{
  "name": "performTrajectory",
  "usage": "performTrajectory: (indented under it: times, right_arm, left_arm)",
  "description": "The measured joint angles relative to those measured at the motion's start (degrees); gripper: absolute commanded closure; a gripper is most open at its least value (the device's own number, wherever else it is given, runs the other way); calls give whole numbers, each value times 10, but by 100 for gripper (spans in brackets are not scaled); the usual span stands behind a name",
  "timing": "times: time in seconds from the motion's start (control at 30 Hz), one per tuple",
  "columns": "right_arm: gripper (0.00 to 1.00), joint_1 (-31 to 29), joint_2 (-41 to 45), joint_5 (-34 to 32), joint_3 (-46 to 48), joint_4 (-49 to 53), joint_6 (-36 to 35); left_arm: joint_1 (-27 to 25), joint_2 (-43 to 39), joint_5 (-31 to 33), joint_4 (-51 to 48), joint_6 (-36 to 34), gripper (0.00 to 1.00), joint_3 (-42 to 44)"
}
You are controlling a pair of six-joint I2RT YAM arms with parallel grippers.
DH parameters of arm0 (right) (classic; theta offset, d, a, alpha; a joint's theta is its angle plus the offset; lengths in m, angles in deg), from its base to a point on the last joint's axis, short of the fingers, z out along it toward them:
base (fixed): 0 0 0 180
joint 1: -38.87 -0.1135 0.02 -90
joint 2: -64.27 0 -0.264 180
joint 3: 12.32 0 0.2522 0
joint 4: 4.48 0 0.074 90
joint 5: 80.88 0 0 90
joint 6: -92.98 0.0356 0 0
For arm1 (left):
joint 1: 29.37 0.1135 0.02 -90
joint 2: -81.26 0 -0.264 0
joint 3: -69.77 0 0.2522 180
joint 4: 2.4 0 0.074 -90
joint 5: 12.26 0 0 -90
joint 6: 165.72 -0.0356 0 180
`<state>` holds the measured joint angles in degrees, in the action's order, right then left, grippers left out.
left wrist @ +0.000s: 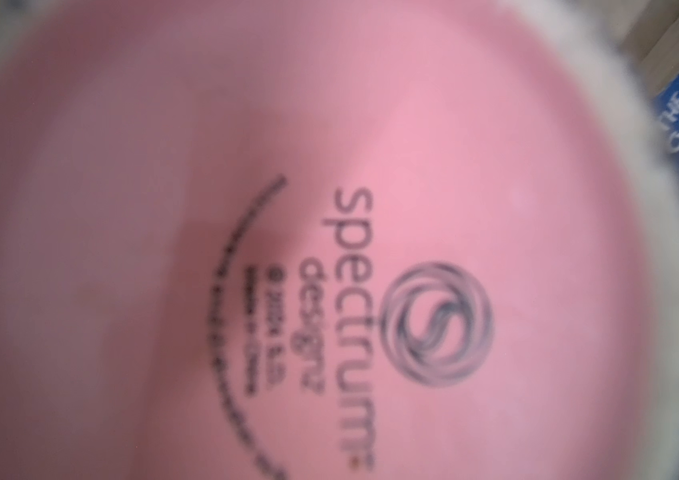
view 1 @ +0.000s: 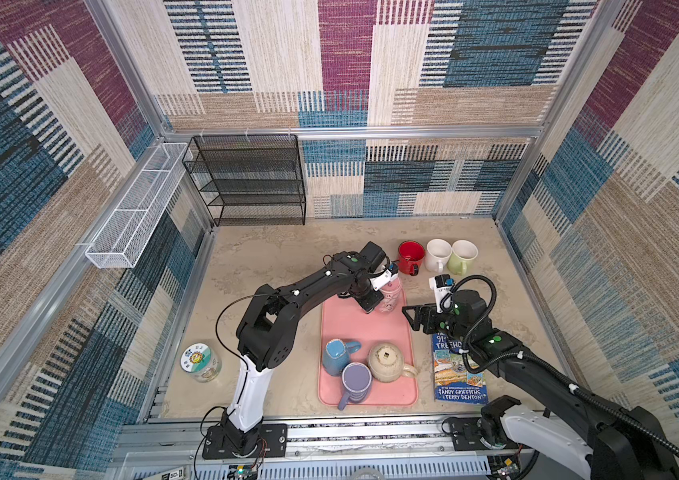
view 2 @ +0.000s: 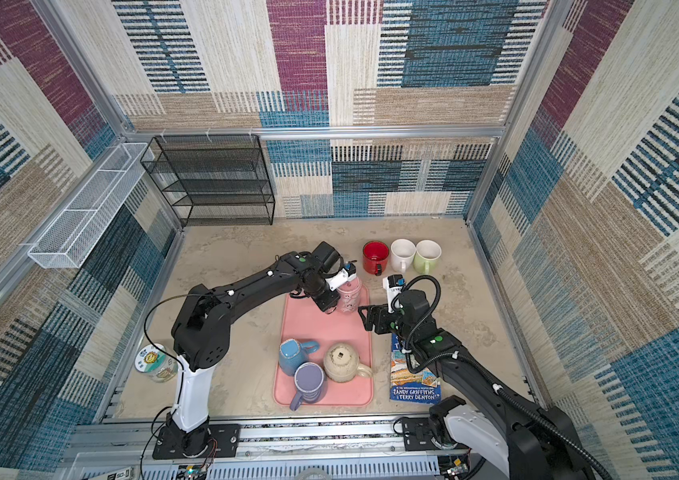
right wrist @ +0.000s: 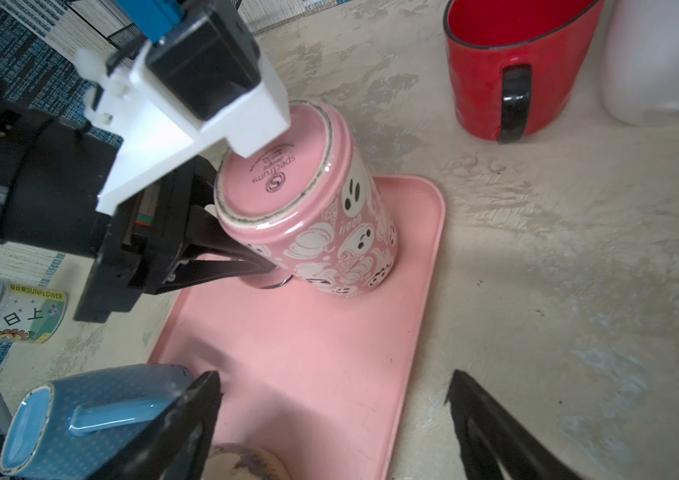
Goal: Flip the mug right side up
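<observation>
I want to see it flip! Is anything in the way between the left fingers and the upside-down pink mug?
No, nothing visible. The left gripper has its fingers closed on the pink mug, low on its side, on the pink tray.

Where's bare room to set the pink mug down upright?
Free: the middle of the tray, between pink mug and blue mug; the table between black rack and red mug. Crowded: the tray's near end, by the blue mug.

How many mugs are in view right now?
7. On the table beyond the pink tray: red mug, white mug, green mug. On the tray: pink mug at its far end, blue mug, purple mug and beige mug at its near end.
</observation>
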<state>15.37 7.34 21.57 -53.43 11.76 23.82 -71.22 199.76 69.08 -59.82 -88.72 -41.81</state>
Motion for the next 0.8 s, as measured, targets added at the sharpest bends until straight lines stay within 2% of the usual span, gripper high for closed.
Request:
performTrajectory:
  times: [0.23,0.43,0.6,0.8]
  right_arm:
    - [12,0,2,28,0,-4,0]
    - [12,0,17,69,6,-18,0]
    - [11,0,24,121,20,-55,4]
    - [11,3,-7,207,42,-146,47]
  left_arm:
    - [19,-47,-56,11,36,100,18]
    - [45,-111,-110,51,77,100,73]
    - [73,-162,-164,95,118,100,128]
    - [95,-218,-234,162,164,100,183]
